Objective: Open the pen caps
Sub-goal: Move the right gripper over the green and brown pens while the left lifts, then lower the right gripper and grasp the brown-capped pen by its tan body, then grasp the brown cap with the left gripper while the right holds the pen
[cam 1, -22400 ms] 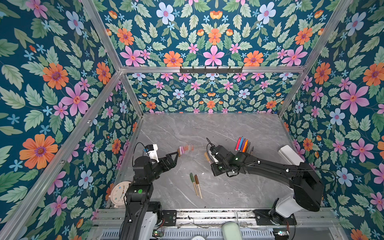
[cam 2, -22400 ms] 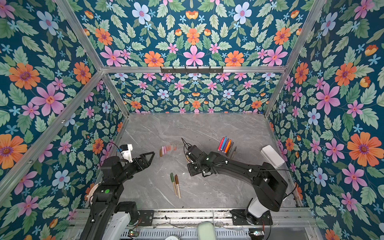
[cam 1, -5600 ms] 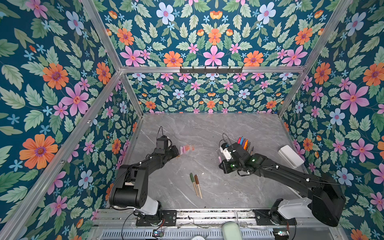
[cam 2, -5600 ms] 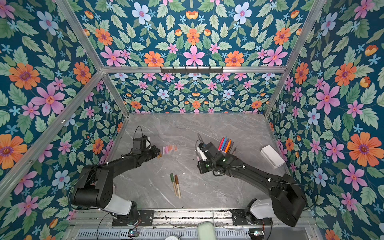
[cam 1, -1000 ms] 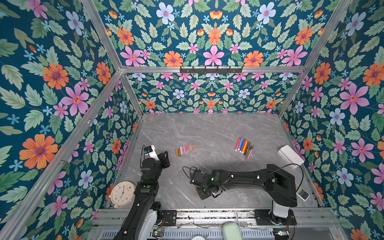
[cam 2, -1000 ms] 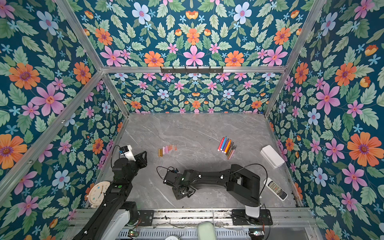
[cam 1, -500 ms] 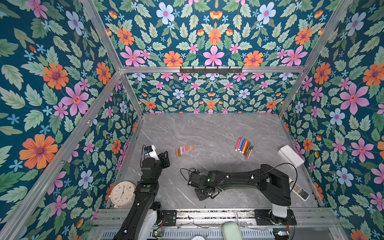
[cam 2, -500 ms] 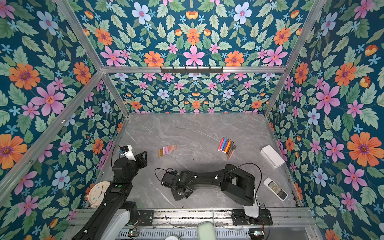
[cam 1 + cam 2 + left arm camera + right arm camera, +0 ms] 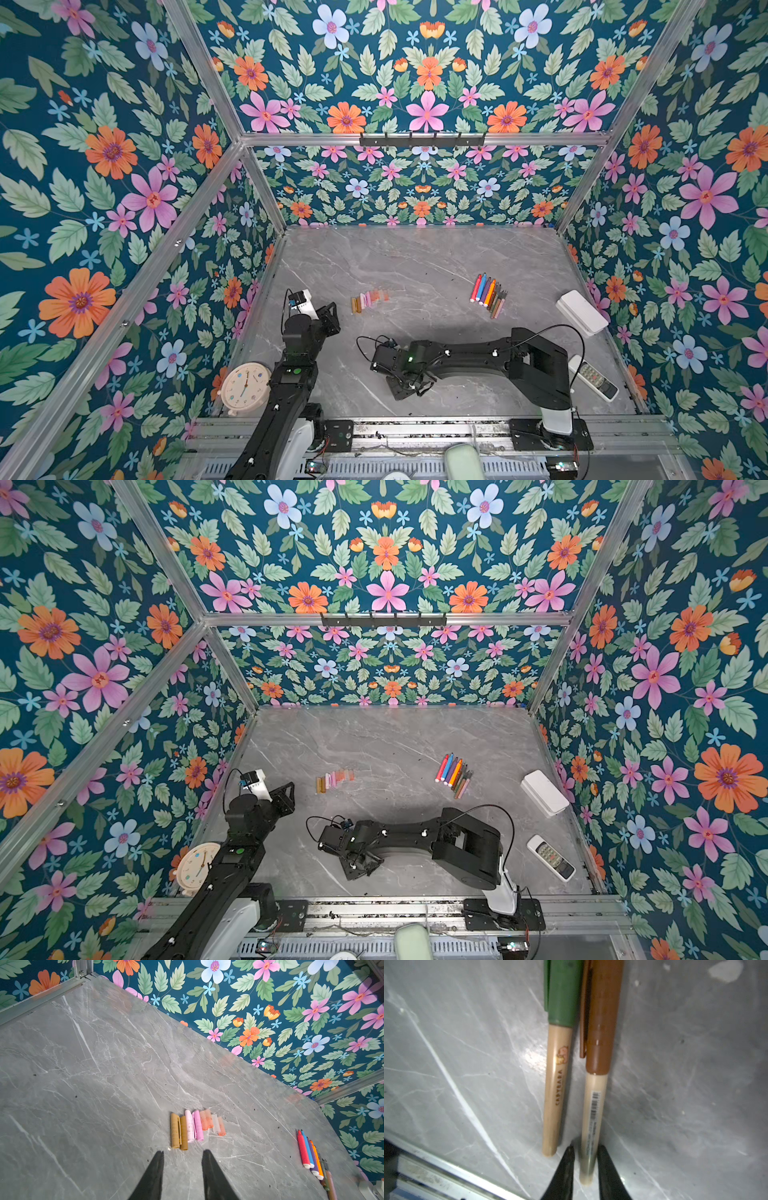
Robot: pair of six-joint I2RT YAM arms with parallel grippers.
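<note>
In the right wrist view two pens lie side by side on the marble, a green cap (image 9: 562,991) on one beige barrel (image 9: 555,1095) and a brown cap (image 9: 604,1022) on the other (image 9: 593,1115). My right gripper (image 9: 584,1149) is closing on the rear end of the brown-capped pen, low near the front edge in both top views (image 9: 407,388) (image 9: 357,866), where the arm hides both pens. A row of loose pen caps (image 9: 370,298) (image 9: 195,1126) lies ahead of my left gripper (image 9: 182,1153) (image 9: 329,318), which is open and empty. Several more pens (image 9: 488,293) (image 9: 311,1155) lie to the right.
A round clock (image 9: 245,386) stands at the front left beside the left arm. A white box (image 9: 582,311) and a remote control (image 9: 592,378) lie along the right wall. The metal front rail (image 9: 436,1178) runs close to the brown-capped pen's end.
The right gripper's jaws are closing in on the brown-capped pen's barrel, and its wrist has moved down and toward the front rail. The left arm has also moved.
</note>
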